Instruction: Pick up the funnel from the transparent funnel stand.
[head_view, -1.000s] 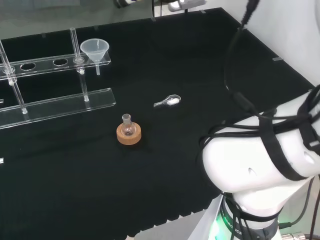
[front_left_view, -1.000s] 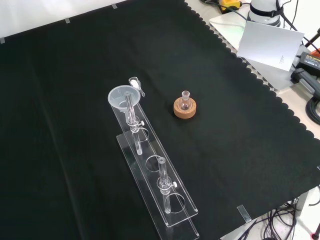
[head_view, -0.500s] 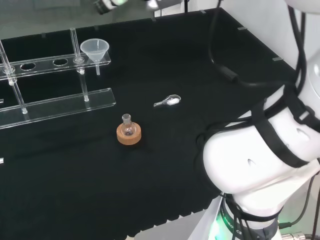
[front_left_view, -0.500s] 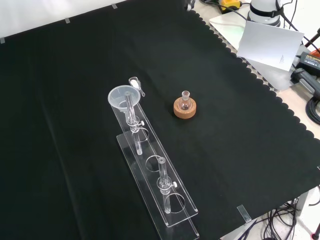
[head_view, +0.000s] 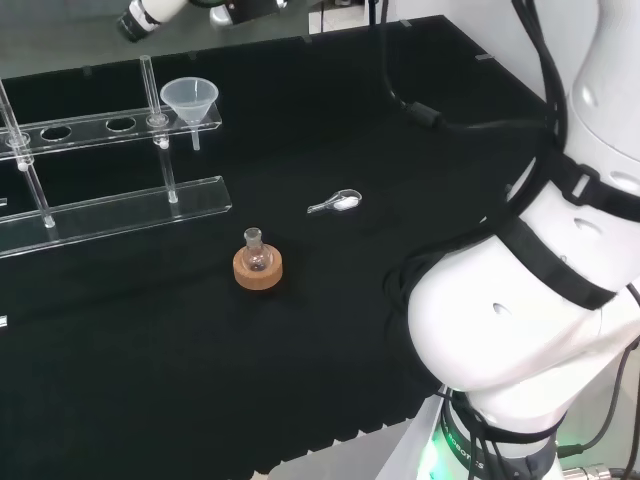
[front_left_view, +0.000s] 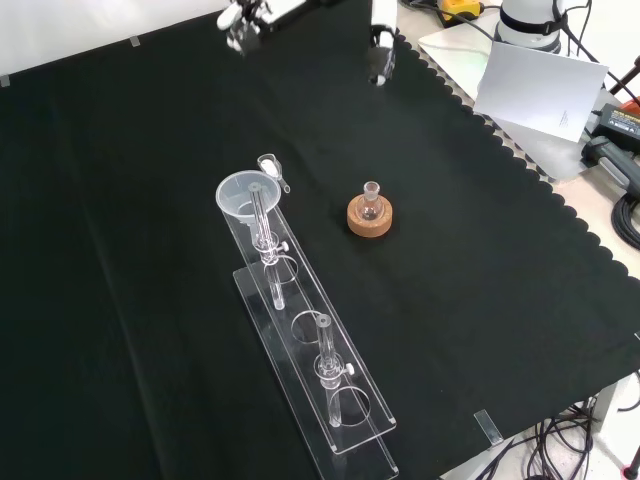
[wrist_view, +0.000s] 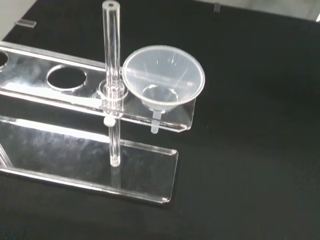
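A clear plastic funnel (head_view: 189, 98) sits in the end hole of the transparent stand's upper shelf (head_view: 90, 127), next to an upright post. Seen from the front, the funnel (front_left_view: 240, 193) is at the far end of the stand (front_left_view: 318, 372). The wrist view looks down on the funnel (wrist_view: 163, 80), its short stem poking below the shelf (wrist_view: 60, 97). The hand (head_view: 150, 15) hovers high beyond the funnel, apart from it, fingers straight and holding nothing. From the front, the hand (front_left_view: 245, 15) enters at the upper edge with one finger (front_left_view: 380, 40) spread away.
A small round flask on a cork ring (head_view: 258, 264) stands mid-cloth, right of the stand as the front view shows it (front_left_view: 370, 213). A clear spoon with white powder (head_view: 337, 203) lies nearby, close to the funnel in the front view (front_left_view: 271, 170). The arm's white links (head_view: 520, 320) fill the right.
The hand has come into sight at the upper edge of the head and front views, moving over toward the funnel. The arm's links have swung up. Nothing on the cloth moved.
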